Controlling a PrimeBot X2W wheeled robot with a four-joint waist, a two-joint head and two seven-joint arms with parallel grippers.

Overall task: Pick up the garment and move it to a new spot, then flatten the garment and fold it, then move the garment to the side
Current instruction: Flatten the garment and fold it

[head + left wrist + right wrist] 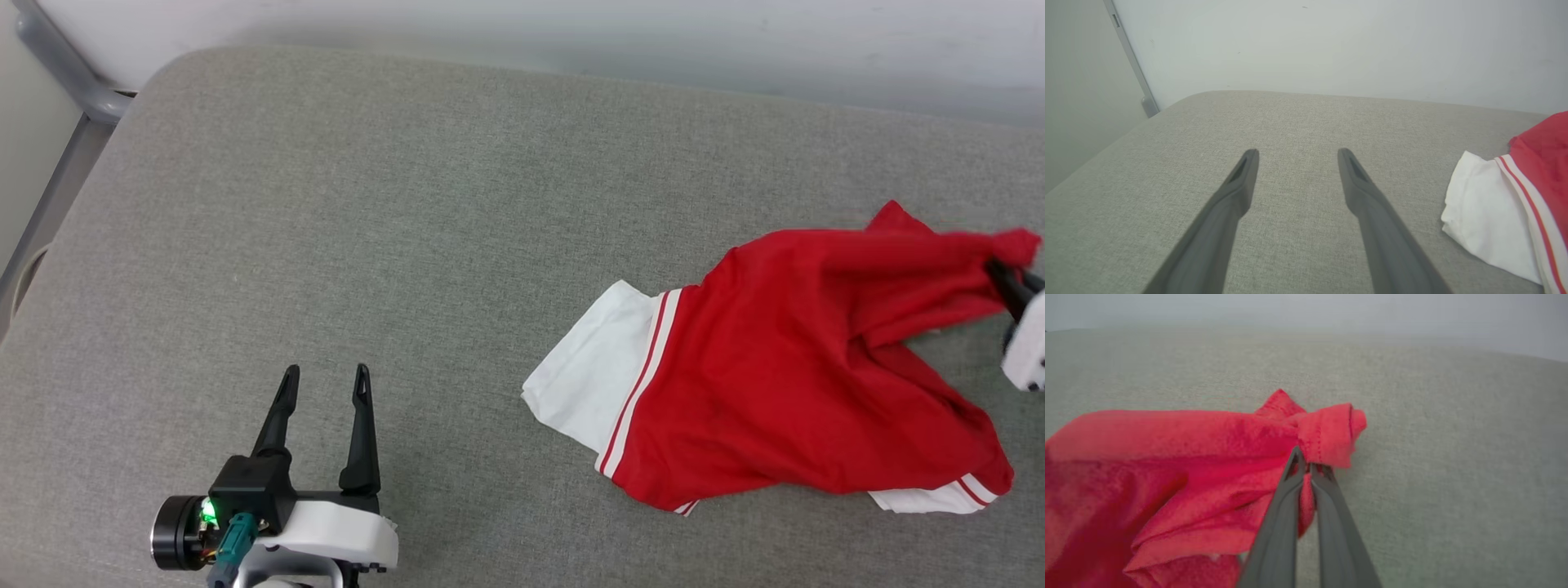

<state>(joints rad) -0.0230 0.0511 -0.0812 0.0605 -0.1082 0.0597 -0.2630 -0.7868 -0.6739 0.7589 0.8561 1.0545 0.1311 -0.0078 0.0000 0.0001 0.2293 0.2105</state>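
Observation:
The garment (784,376) is a red jersey with white sleeves and red-and-white trim, lying crumpled on the right of the grey cushion. My right gripper (1002,273) is at the right edge of the head view, shut on a bunched red hem corner (1331,433) that is lifted off the surface, stretching the cloth toward it. In the right wrist view its fingers (1290,498) pinch the fabric at the gripper (1306,461) tips. My left gripper (324,377) stands open at the lower left, well apart from the jersey, nothing between its fingers (1237,183). A white sleeve (1486,220) shows to its right.
The grey fabric cushion (367,245) spreads wide to the left and middle. A pale wall (571,33) runs along its far edge. A grey metal frame bar (57,65) stands at the far left corner.

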